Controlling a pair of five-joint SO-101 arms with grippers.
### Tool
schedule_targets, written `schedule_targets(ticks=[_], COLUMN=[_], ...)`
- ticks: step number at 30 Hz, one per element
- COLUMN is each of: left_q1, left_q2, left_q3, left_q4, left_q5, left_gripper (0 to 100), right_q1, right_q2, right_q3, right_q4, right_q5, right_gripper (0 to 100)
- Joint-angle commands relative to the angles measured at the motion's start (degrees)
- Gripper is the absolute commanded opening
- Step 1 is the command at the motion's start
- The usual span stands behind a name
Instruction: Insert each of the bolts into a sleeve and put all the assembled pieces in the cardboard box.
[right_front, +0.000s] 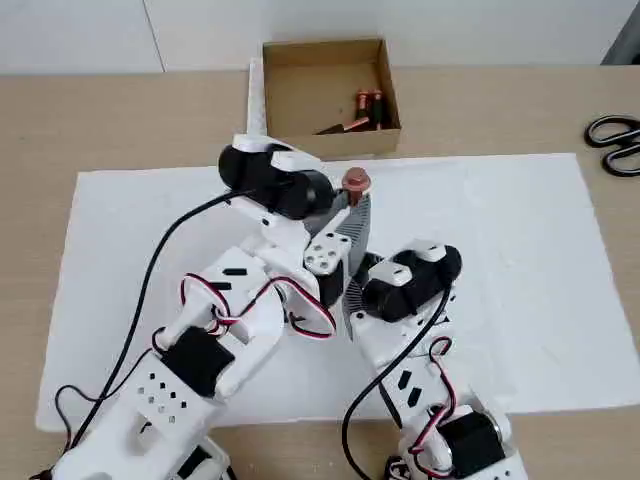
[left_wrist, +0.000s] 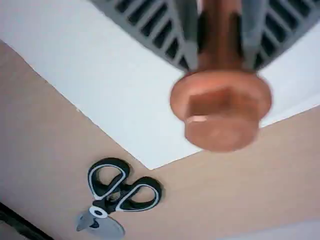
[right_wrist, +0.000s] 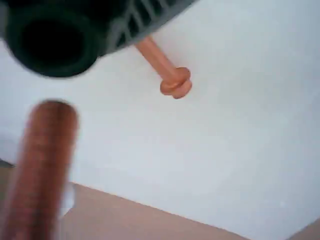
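My left gripper (right_front: 356, 203) is shut on a copper bolt (right_front: 356, 182), held above the white sheet just in front of the cardboard box (right_front: 300, 90). In the left wrist view the bolt (left_wrist: 220, 105) sticks out head-first between the grey fingers (left_wrist: 187, 30). The right wrist view shows another bolt (right_wrist: 170, 77) on the white sheet, partly behind a grey finger (right_wrist: 145, 17), beside a black tube with a round hole (right_wrist: 50, 42). A copper threaded shaft (right_wrist: 42, 165) rises close to the right wrist camera; what holds it is hidden. My right gripper (right_front: 352, 290) sits just in front of the left one.
Assembled red-and-black pieces (right_front: 365, 105) lie in the box's right part. Black-handled scissors (right_front: 615, 140) rest on the bare table at the far right, and appear as scissors (left_wrist: 120, 187) in the left wrist view. The white sheet (right_front: 500, 250) is free to the right.
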Motion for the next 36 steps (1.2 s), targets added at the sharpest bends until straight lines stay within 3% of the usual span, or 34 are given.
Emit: schedule_targets(ticks=[1, 36], left_q1=[0.62, 2.11], left_q2=[-1.85, -1.85], left_q3=[-2.59, 0.31], left_q4=[-1.23, 2.55], left_q5=[0.44, 0.35], left_gripper=[1, 1], right_q1=[-0.48, -0.40], right_q2=[-0.04, -0.22], right_q3=[-0.35, -0.35], right_q4=[-0.31, -0.31], right_q5=[-0.53, -0.44], right_gripper=[0.4, 0.4])
